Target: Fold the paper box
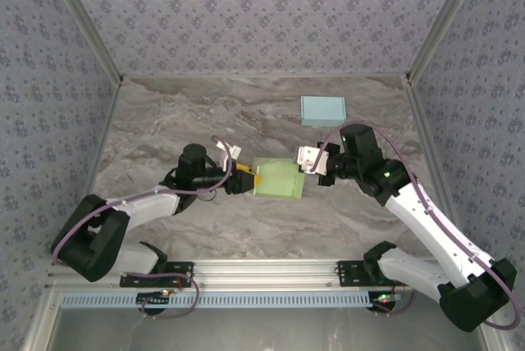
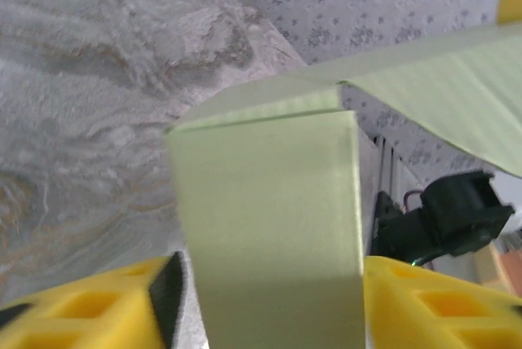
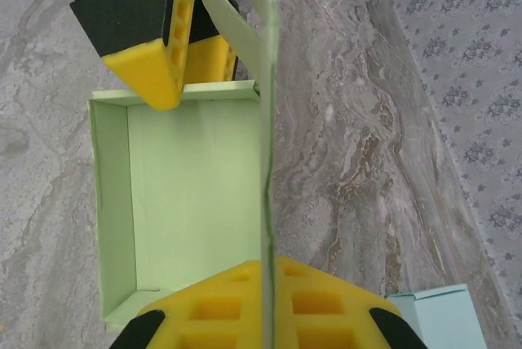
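**Mid-tabletop: green box pinned between both arms**

Over on the 9 o'clock side of the paper box (image 1: pixel 277 179), the left end effector (image 1: pixel 246 177) is pushed right up to the box's edge. On the left wrist cam its yellow fingers (image 2: pixel 81 308) sit on either side of a pale green flap (image 2: pixel 269 218) that stands up between them. Honestly I can't tell if they're actually clamping it or just bracketing it, so I'm calling that one unclear.

The box itself is held up roughly over the middle of the marbled tabletop (image 1: pixel 164 121), open side up. From the right wrist cam you can look straight into its empty tray.

At the box's 3 o'clock side, the right end effector (image 1: pixel 305 162) is closed tight on the raised lid. That lid runs edge-on straight between the yellow pads (image 3: pixel 326 308), so this one is definitely a pinch grip.

Further back, at about 1 o'clock from the green box, a small light blue box (image 1: pixel 321 110) lies flat on its own, well apart from both arms.
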`<control>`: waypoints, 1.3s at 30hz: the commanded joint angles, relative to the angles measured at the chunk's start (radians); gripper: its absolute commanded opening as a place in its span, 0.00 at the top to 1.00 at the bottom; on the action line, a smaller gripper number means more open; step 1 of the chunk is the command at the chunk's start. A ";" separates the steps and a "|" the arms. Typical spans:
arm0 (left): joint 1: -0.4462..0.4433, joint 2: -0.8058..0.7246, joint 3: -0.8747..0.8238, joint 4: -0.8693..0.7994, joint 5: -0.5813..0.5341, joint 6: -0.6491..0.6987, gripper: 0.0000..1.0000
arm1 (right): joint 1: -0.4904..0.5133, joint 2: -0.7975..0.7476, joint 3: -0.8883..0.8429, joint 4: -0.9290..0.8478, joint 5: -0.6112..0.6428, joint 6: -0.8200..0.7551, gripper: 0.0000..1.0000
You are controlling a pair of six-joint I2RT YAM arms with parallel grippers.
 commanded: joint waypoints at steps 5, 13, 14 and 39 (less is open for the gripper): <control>-0.006 0.017 0.024 0.047 0.043 0.002 0.59 | 0.005 -0.013 -0.009 0.026 -0.050 0.022 1.00; -0.006 0.034 0.061 -0.041 -0.070 -0.023 0.69 | 0.141 0.000 -0.026 0.048 0.156 -0.035 1.00; -0.006 0.038 0.060 -0.035 -0.079 -0.037 0.70 | 0.150 0.002 -0.029 0.055 0.160 -0.035 1.00; 0.148 0.313 0.101 -0.003 -0.040 -0.380 0.64 | -0.305 0.025 -0.172 0.283 -0.218 0.658 0.46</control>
